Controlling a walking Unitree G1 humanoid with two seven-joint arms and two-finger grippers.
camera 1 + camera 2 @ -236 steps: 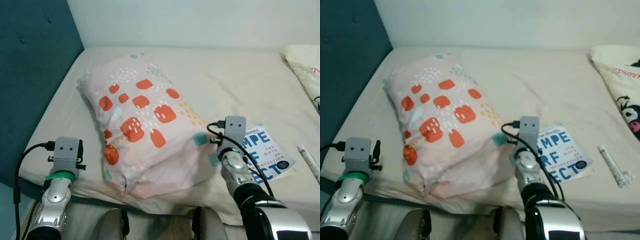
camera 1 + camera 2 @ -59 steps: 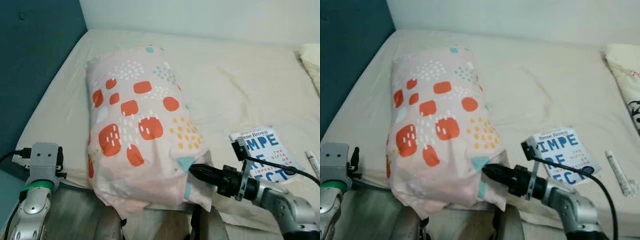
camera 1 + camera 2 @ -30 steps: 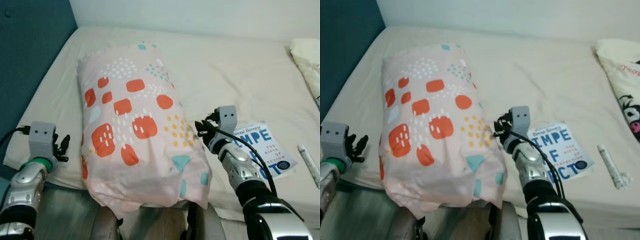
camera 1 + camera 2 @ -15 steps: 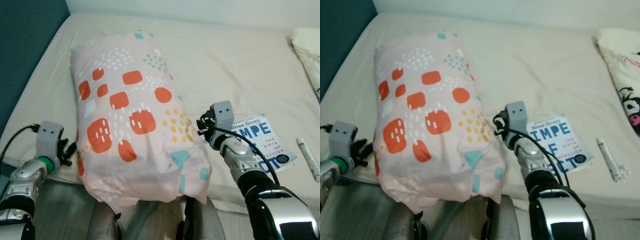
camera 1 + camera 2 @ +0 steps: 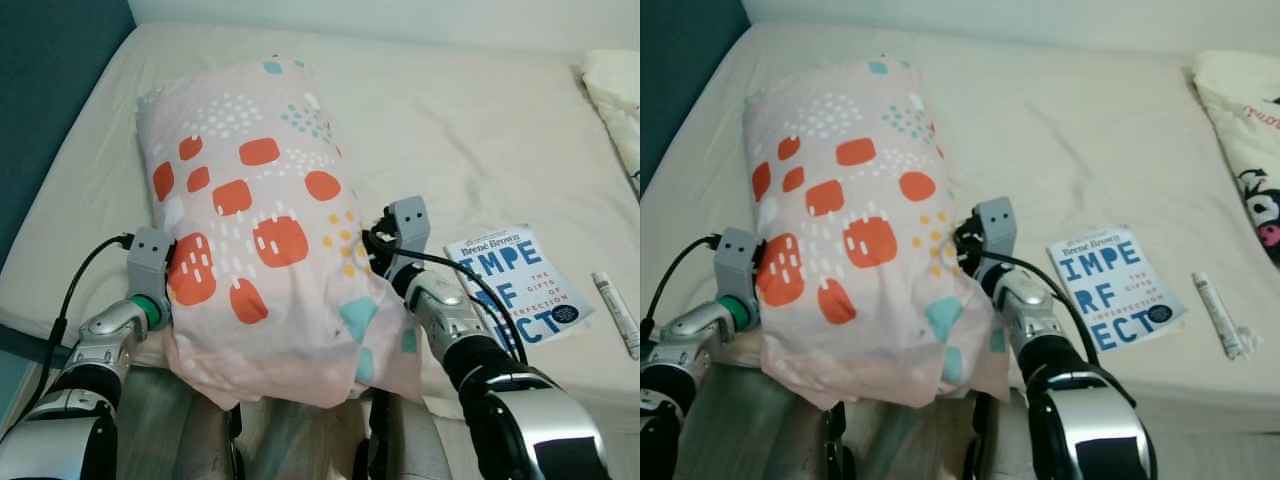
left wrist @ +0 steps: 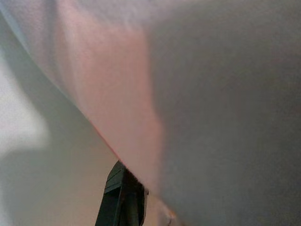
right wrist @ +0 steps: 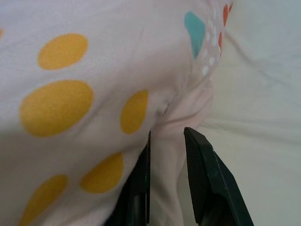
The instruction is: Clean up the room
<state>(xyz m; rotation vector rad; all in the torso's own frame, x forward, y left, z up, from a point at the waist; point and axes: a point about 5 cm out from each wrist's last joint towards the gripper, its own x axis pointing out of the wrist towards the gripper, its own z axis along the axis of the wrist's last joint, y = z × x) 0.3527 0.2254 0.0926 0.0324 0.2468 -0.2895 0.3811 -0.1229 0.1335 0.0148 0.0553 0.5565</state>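
Observation:
A pink pillow (image 5: 250,210) with orange patches lies lengthwise on the bed, its near end hanging over the mattress edge. My left gripper (image 5: 168,282) presses into the pillow's left side near that end. One black finger (image 6: 123,197) shows under the fabric; the rest is hidden. My right gripper (image 5: 374,246) is against the pillow's right side. In the right wrist view its two fingers (image 7: 202,179) stand close together with a fold of the pillowcase (image 7: 169,155) between them.
A blue-and-white book (image 5: 520,290) lies on the cream sheet (image 5: 450,130) right of my right arm. A white tube (image 5: 617,315) lies further right. Patterned bedding (image 5: 1240,120) is at the far right, a teal headboard (image 5: 50,90) on the left.
Both grippers have moved inward onto the pillow's sides. The left one came in from the bed's left edge; the right one shifted left, away from the book.

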